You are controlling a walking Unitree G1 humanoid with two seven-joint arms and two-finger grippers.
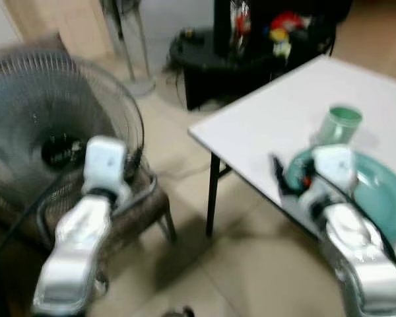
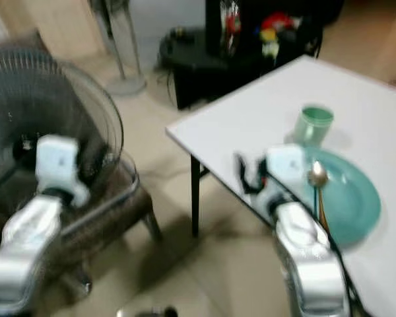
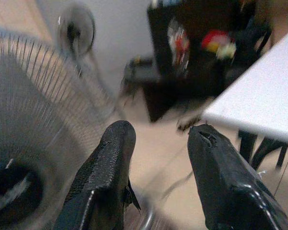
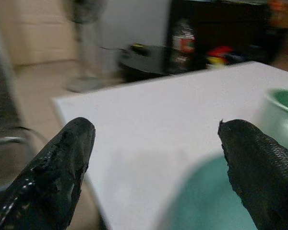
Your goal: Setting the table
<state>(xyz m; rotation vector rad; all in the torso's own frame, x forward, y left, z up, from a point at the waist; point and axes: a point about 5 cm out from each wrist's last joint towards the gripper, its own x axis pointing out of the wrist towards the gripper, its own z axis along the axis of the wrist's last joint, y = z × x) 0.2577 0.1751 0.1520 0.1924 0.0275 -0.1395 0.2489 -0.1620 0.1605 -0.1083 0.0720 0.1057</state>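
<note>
On the robot's left a large floor fan sits tilted on a woven chair, its wire grille facing the robot. The left gripper hangs in front of that fan, its two black fingers apart with nothing between them — bare floor and the fan's cage lie beyond. Farther back a second standing fan rises beside a black cabinet with red and yellow items on it, too blurred to name.

To the right stands the white table. Near its front edge lies a teal plate, and a spoon rests across the plate's near side. A pale green cup stands upright just behind the plate. The right gripper hovers over the table edge beside the plate — fingers spread wide, holding nothing.
</note>
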